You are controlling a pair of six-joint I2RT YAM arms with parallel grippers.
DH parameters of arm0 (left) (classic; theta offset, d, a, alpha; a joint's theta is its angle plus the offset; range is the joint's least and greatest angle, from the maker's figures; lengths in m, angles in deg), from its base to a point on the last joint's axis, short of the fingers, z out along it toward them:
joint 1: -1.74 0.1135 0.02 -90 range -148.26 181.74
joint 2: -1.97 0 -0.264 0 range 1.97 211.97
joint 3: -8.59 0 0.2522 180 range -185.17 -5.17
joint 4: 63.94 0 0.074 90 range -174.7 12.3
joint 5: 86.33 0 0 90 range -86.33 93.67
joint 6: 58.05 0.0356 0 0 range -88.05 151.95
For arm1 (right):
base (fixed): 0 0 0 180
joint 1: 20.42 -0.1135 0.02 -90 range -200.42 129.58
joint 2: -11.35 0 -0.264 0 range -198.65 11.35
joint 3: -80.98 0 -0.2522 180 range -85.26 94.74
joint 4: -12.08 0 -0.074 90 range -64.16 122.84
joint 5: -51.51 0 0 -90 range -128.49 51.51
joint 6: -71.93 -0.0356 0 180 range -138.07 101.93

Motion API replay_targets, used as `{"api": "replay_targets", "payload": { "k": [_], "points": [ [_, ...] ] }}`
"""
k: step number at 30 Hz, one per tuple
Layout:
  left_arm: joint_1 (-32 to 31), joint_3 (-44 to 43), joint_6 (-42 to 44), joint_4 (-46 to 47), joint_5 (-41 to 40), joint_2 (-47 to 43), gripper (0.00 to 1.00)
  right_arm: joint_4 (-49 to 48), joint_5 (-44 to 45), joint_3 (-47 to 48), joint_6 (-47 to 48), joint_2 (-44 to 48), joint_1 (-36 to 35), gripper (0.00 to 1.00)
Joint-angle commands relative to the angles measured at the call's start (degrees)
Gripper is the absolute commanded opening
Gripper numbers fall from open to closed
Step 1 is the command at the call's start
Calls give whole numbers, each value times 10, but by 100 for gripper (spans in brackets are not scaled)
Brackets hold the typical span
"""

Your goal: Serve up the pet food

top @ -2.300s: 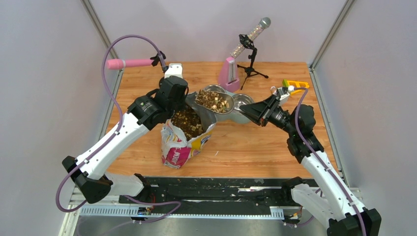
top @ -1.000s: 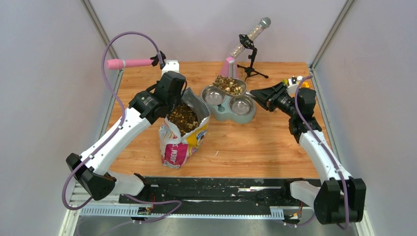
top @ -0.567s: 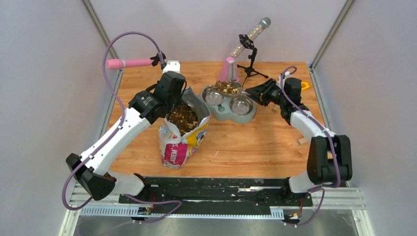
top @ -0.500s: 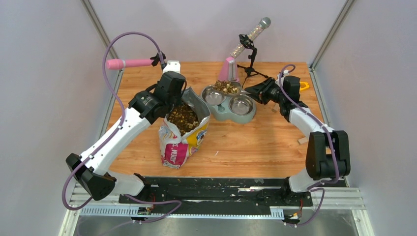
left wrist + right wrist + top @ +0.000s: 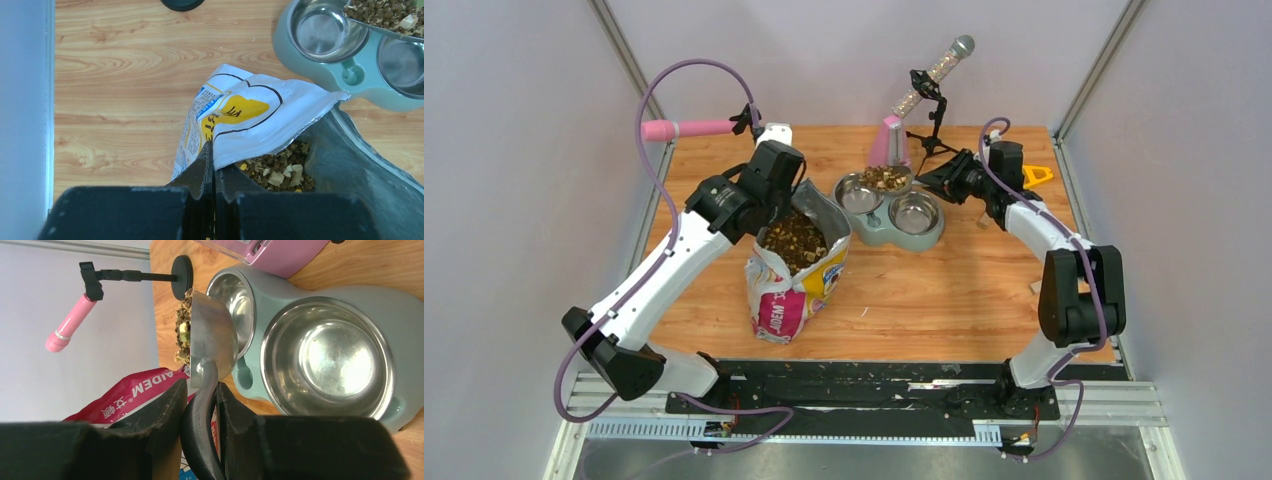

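Robot's right hand (image 5: 201,390) is gripping the handle of a metal scoop (image 5: 214,332), fingers narrow around it. It is holding the scoop, heaped with pet food (image 5: 182,335), over the far edge of the feeder (image 5: 350,294), beside the bowl nearer the bag. Both bowls are sitting empty, so it is probably lining up to tip. The left hand (image 5: 214,167) is pinching the rim of the bag (image 5: 245,117) tight, propping it upright and open on the counter (image 5: 125,75), with more food showing inside.
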Motion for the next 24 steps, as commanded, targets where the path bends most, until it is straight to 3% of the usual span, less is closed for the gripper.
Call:
{"api": "replay_targets", "payload": {
  "k": [1,16,24],
  "points": [
    [0,-68,-12,-27,-49,4,0,2,8,40,36,-11,-6,0],
    [1,-161,16,-74,-230,-27,0,52,55,87,68,-47,-35,0],
    [1,-133,40,-45,-235,-55,0,88,91,117,89,-59,-52,0]
  ]
}}
